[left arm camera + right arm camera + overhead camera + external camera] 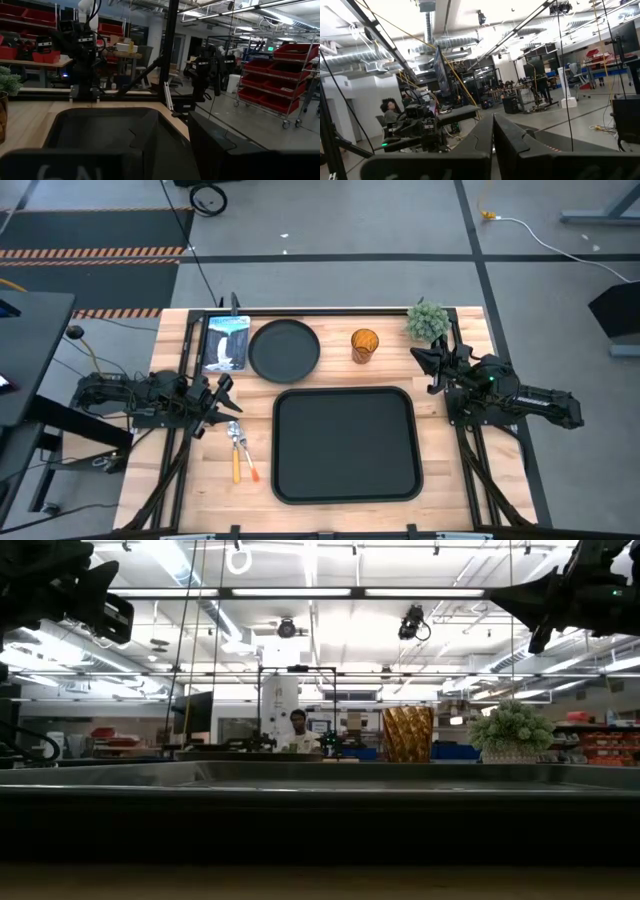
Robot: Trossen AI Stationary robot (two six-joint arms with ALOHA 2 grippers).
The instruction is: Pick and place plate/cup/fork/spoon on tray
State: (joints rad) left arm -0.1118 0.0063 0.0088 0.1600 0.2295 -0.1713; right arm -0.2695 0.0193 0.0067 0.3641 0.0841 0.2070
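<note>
The black rectangular tray [345,442] lies in the middle of the table, toward the near edge. The round black plate [284,350] and the amber cup [364,345] stand on the table beyond it; the cup also shows in the low view [407,734]. The fork and spoon [241,452] lie side by side left of the tray, orange handles toward the near edge. My left gripper [226,395] hovers open just beyond them, left of the tray. My right gripper [430,368] hovers shut to the right of the cup, above the table.
A blue-and-white picture card [226,342] lies left of the plate. A small green plant [428,320] stands at the far right corner, close to my right gripper. A person [297,730] shows far off in the room beyond the table.
</note>
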